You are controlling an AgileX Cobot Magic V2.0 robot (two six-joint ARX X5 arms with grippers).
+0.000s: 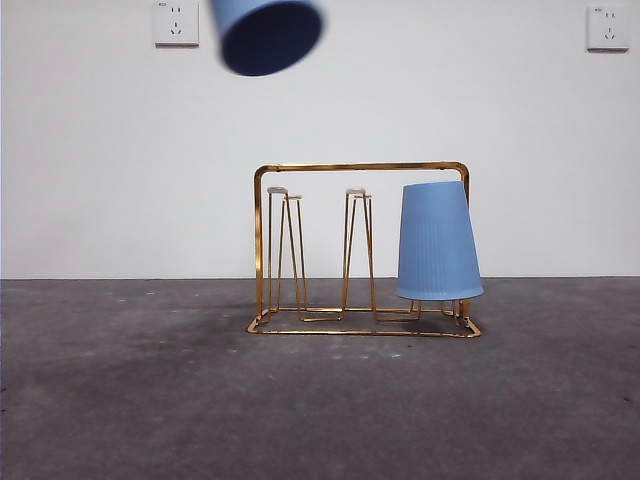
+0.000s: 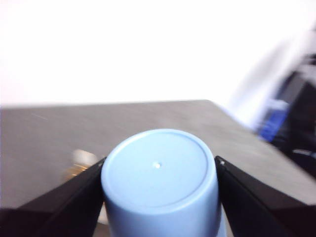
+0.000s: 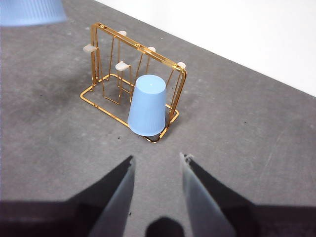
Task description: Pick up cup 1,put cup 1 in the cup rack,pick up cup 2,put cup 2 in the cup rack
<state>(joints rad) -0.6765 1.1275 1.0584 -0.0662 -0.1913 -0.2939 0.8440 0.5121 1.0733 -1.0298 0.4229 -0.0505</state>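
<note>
The gold wire cup rack (image 1: 362, 168) stands on the grey table; the right wrist view shows it too (image 3: 101, 27). One blue cup (image 1: 438, 243) hangs upside down on the rack's right prong, also in the right wrist view (image 3: 147, 105). My left gripper (image 2: 159, 197) is shut on a second blue cup (image 2: 159, 182), its two jaws pressed on either side. That cup (image 1: 268, 33) is held high at the top of the front view, above and left of the rack, tilted with its dark opening showing. My right gripper (image 3: 157, 165) is open and empty, apart from the rack.
The rack's left and middle prongs (image 1: 285, 250) are bare. Two wall sockets (image 1: 176, 22) sit on the white wall behind. The table's far edge and some dark, blurred equipment (image 2: 296, 123) show in the left wrist view.
</note>
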